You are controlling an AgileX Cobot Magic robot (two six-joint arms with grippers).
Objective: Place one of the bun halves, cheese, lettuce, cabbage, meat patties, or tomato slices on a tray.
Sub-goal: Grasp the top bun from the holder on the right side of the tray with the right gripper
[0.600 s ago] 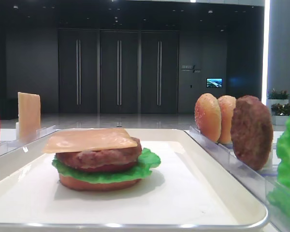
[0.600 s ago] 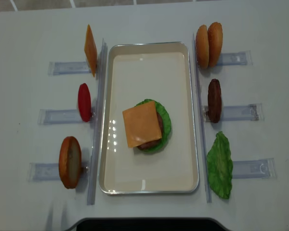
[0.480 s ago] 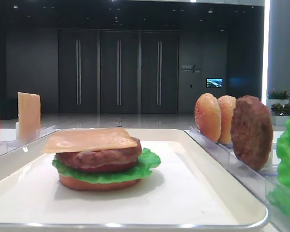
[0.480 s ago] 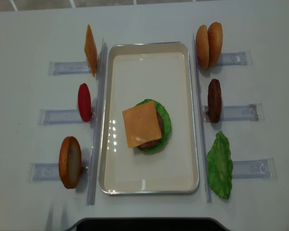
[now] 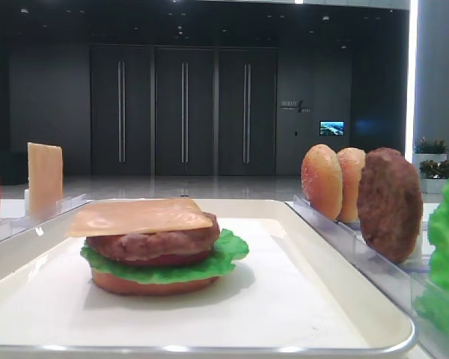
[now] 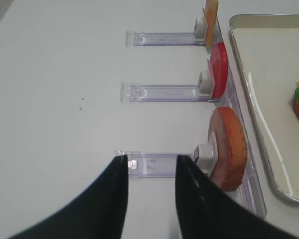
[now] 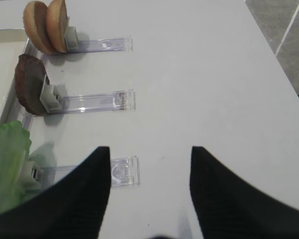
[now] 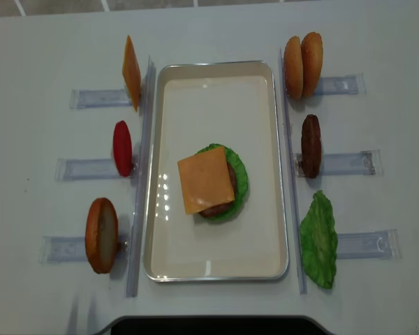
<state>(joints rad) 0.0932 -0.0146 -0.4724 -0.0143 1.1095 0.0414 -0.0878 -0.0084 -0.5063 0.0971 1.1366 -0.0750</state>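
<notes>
The white tray (image 8: 216,68) holds a stacked burger: a cheese slice (image 8: 205,180) on a patty, lettuce and a flat bun bottom. On racks to the right stand two bun halves (image 8: 302,65), a meat patty (image 8: 310,145) and lettuce (image 8: 319,239). On the left stand a cheese slice (image 8: 131,72), a tomato slice (image 8: 122,148) and a bun half (image 8: 101,234). My left gripper (image 6: 150,162) is open and empty, well above the table, off the front-left of that bun half's (image 6: 231,147) rack. My right gripper (image 7: 149,152) is open and empty over bare table beside the lettuce (image 7: 7,164) rack.
Clear plastic racks (image 8: 91,168) stick out sideways from both long sides of the tray, and long clear rails (image 8: 141,174) run along its edges. The white table reaches outward past the rack ends. A dark edge (image 8: 209,325) lies at the table's front.
</notes>
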